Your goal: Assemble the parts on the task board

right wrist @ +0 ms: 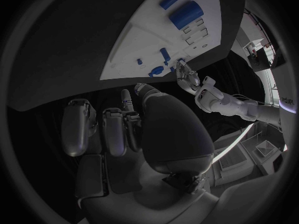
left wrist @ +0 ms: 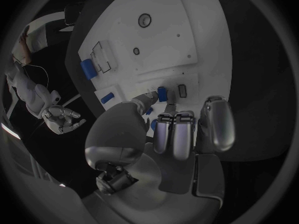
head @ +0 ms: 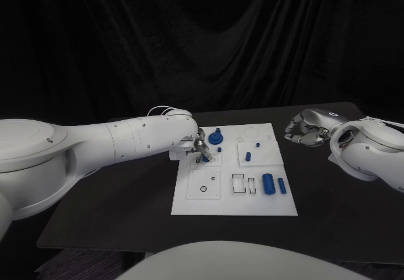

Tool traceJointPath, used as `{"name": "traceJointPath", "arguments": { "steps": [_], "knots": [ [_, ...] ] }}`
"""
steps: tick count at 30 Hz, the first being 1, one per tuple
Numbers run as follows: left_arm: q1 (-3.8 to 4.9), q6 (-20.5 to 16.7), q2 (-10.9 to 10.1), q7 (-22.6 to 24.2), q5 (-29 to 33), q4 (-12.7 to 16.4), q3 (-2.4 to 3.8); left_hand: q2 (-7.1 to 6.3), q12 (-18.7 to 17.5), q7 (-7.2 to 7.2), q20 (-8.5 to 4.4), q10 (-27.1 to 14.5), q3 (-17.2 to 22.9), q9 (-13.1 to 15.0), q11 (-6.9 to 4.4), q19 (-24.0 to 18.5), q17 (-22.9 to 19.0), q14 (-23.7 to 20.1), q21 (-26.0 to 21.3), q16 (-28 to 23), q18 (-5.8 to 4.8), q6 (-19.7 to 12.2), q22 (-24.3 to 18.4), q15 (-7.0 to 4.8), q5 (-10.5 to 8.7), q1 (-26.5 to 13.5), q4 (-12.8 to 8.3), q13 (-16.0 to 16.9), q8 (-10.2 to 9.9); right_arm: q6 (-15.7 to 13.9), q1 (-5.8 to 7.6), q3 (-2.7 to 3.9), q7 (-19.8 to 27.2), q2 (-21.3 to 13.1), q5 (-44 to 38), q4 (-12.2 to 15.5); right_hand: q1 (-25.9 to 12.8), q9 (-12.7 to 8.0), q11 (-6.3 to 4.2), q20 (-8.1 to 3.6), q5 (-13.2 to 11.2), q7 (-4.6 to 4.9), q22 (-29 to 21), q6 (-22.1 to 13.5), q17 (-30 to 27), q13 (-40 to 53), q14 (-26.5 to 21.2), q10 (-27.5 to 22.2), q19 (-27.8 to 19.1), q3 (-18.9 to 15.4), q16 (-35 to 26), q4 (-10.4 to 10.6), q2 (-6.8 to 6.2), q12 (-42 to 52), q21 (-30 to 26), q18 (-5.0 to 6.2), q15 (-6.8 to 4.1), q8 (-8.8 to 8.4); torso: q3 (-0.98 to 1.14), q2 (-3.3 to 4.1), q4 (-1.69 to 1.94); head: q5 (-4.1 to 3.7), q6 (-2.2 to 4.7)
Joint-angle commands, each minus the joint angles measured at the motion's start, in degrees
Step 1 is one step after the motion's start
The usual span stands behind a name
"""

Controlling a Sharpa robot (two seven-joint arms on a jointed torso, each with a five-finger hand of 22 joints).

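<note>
I have the left hand [head: 198, 146] down over the far-left part of the task board [head: 190, 201], its fingertips pinching a small blue part [left wrist: 162, 93] that stands at a slot there. The right hand [head: 306, 128] hovers off the board's far-right corner above the black table [head: 337, 221], fingers loosely curled and nothing in it. On the board I see a blue gear-like part [head: 216, 137] just beside the left hand, a large blue cylinder [head: 268, 183] and a slimmer blue rod [head: 281, 185] lying near the right edge.

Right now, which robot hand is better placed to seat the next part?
Left. The left robot hand is over the board, fingers on a small blue part; the right robot hand hangs beside it.
</note>
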Motion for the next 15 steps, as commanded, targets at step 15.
{"name": "traceJointPath", "arguments": {
  "steps": [15],
  "knots": [
    [-0.77,-1.71,-0.17,2.11,0.13,0.25,-0.09,-0.25,-0.25,1.24,1.07,5.96,-4.82,-1.31,1.38,0.50,15.09,6.16,-0.58,0.15,-0.27,-1.35,9.59,1.13,-6.52,-4.11,3.54,15.08,-2.14,1.11,-0.12,0.04,-1.43,0.01,-0.13,-0.03,0.45,-0.10,-0.02,0.10,0.24,0.25,10.44,0.22,1.99,10.49,2.95,2.40,0.56,0.41,-0.28,-0.03,0.01,-0.41,-0.39,0.35,-0.21,-0.01,0.02,0.07,0.01,0.08,-0.01]
  ]
}}
